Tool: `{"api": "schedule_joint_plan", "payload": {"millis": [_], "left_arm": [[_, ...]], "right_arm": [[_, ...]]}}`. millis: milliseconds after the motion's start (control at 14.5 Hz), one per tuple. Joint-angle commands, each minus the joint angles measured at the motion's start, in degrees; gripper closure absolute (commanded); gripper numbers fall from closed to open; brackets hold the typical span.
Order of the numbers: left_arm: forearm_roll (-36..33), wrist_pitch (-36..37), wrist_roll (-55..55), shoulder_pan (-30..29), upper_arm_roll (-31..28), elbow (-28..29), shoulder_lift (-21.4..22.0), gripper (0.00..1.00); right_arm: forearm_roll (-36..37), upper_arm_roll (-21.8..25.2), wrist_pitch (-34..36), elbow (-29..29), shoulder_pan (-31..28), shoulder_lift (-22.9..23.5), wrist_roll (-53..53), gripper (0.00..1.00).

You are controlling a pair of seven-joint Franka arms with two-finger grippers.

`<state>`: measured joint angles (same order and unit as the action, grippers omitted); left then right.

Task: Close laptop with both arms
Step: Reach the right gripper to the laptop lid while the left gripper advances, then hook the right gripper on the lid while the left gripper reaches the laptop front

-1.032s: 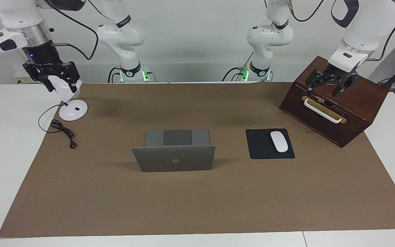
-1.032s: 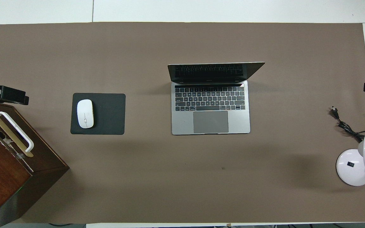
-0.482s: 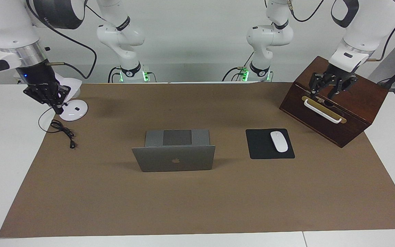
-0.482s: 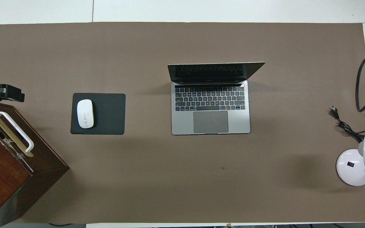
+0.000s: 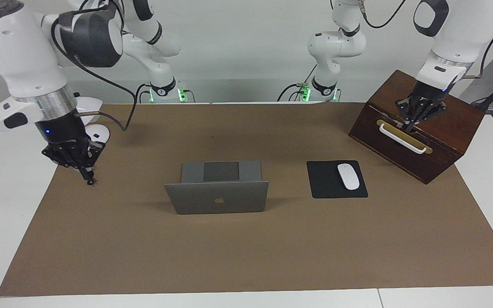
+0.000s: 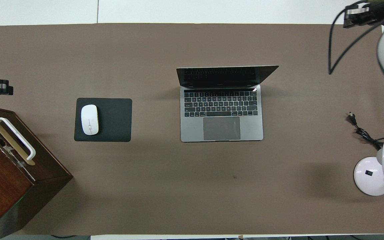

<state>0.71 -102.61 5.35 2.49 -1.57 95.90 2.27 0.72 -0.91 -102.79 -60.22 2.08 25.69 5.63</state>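
laptop (image 5: pixel 217 191) sits open mid-desk (image 5: pixel 246 256), its lid upright with the logo side turned away from the robots, and its long axis runs arm to arm. your right tool (image 5: pixel 84 167) hangs over the desk's edge at the right arm's end. your left tool (image 5: pixel 413 116) is over the wooden box (image 5: pixel 417 128), well apart. whether either tool is clenched, i cannot tell. the laptop lies between them, and the right arm looks nearer.
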Motion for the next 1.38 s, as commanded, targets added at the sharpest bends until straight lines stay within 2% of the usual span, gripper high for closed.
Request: {"api": "schedule_joint_plan", "payload": {"millis": [0,206,619,1032,1307], "left_arm": [[0.77,-4.17,0.27,-0.56,0.34,4.56,2.39,1.0],[6.22,-8.03,1.84,-0.65,0.17,9.73,4.67,1.0],[6.76,-16.21,1.33,5.4,0.78,17.56,7.66,1.0],[6.85,-34.03,1.24,14.19,0.78,28.63,11.35,1.0],[6.85,-43.27,1.33,20.43,0.78,33.64,11.71,1.0]], "right_arm": [[2.61,0.29,-1.26,9.59,3.8,8.32,5.51,1.0],[5.34,0.47,-3.65,9.6,8.02,11.05,11.93,1.0],[8.06,0.38,-3.82,9.07,15.31,13.24,19.76,1.0],[8.33,0.12,-3.91,8.37,18.13,14.39,22.4,1.0],[8.15,-0.06,-3.74,7.93,18.14,14.3,22.4,1.0]]}}
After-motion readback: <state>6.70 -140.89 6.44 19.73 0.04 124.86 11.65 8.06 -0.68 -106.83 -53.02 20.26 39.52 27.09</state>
